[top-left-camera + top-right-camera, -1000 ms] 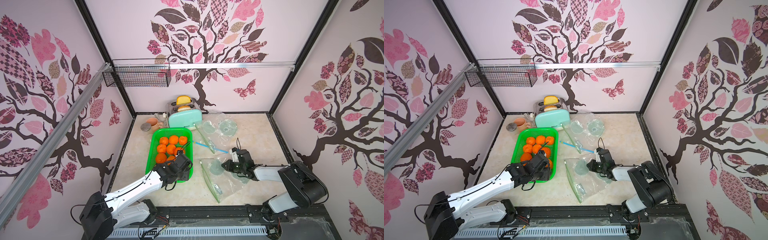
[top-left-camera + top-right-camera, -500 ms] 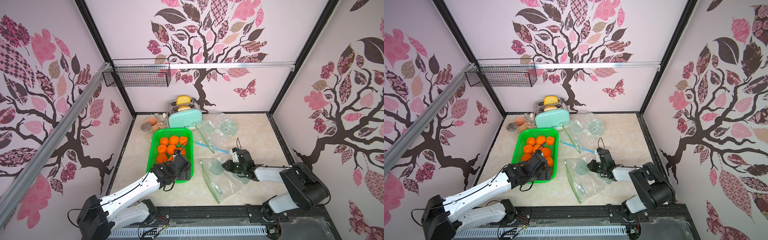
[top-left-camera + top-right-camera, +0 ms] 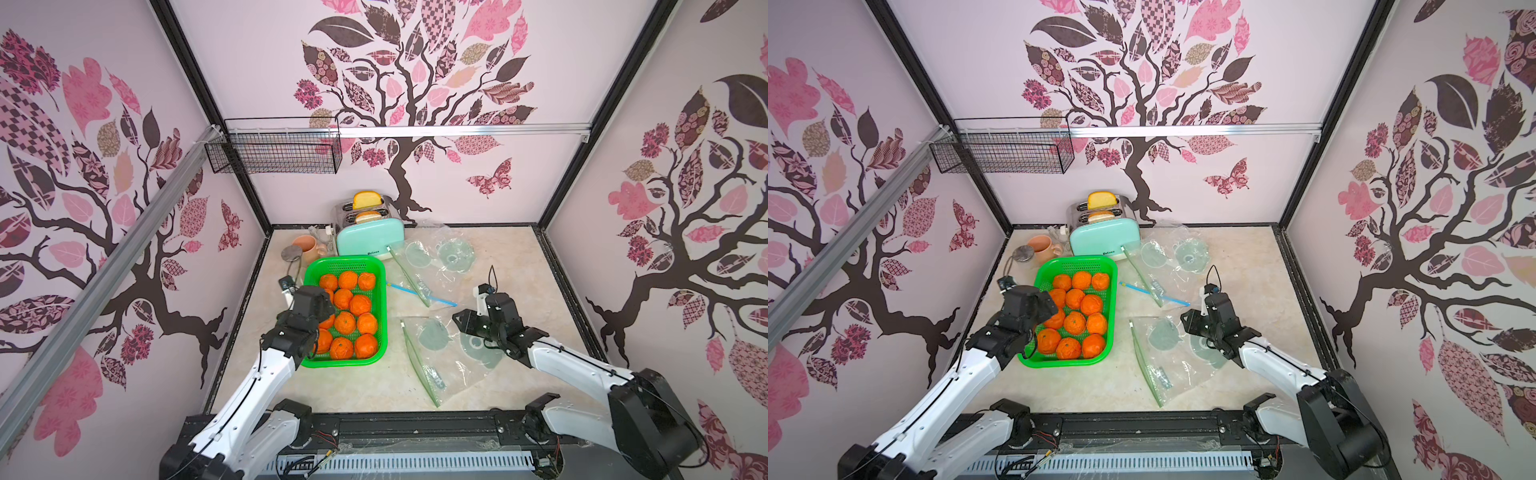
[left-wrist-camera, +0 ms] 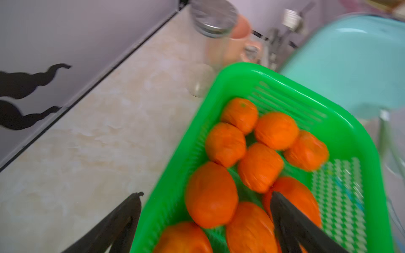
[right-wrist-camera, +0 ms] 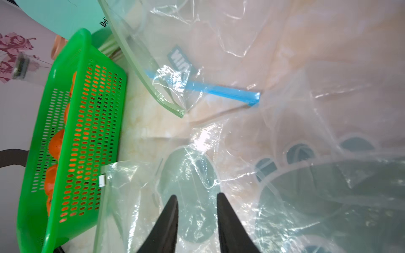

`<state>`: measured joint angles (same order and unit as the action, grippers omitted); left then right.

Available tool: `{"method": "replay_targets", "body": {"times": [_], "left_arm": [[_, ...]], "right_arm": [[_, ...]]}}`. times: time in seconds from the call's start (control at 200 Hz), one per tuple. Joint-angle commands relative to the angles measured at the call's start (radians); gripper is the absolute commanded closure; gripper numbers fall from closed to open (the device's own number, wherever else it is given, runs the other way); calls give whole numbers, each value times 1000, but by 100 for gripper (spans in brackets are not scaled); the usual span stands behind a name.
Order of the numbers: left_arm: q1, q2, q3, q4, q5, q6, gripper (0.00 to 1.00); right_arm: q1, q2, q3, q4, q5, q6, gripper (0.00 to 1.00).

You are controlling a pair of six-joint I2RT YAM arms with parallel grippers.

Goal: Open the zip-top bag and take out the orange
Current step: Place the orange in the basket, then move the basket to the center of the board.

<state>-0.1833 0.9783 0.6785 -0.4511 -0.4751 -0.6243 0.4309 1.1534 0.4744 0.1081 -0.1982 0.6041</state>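
Left gripper (image 4: 206,193) has been spread wide over the basket (image 3: 376,266), so the orange (image 4: 211,197) seems delivered (probably the one underneath). Bag (image 3: 440,357) is left flat beside it. Right gripper (image 5: 196,195) has been eased apart, nothing pinched.

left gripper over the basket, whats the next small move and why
Probably close the left gripper over the green basket: its jaws are wide open and empty, straddling the basket's rim above the oranges, and no orange shows in the near bag.
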Motion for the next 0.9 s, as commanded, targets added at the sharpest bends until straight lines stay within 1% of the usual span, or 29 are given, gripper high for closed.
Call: {"method": "replay_targets", "body": {"times": [0.0,0.06,0.14,0.175,0.225,0.34,0.51,0.565,0.625,0.695,0.72,0.85,0.895], "left_arm": [[112,86,-12,123,104,-4,6],[141,144,-13,145,112,-8,7],[172,215,-33,200,202,1,10],[192,247,-34,206,265,-4,12],[217,287,-51,260,387,6,14],[222,355,-63,326,570,24,19],[219,375,-89,410,706,58,22],[202,381,-86,434,737,67,22],[166,400,-69,456,781,96,23],[104,421,-26,405,738,113,23],[91,424,-19,394,740,114,24],[65,399,-66,466,863,62,24],[56,387,-82,499,897,65,23]], "right_arm": [[2,-49,14,-98,5,-19,66],[2,-83,2,-118,9,-26,65],[1,-136,-16,-138,17,-33,65],[1,-158,-25,-144,21,-34,65],[0,-189,-38,-149,26,-36,65],[0,-246,-76,-145,49,-31,64],[1,-285,-112,-137,60,-19,64],[0,-289,-117,-141,57,-16,64],[0,-292,-120,-148,55,-18,63],[1,-297,-119,-158,57,-19,63],[1,-299,-118,-161,58,-21,63],[1,-307,-118,-173,76,-32,63],[0,-307,-120,-170,81,-34,63]]}}
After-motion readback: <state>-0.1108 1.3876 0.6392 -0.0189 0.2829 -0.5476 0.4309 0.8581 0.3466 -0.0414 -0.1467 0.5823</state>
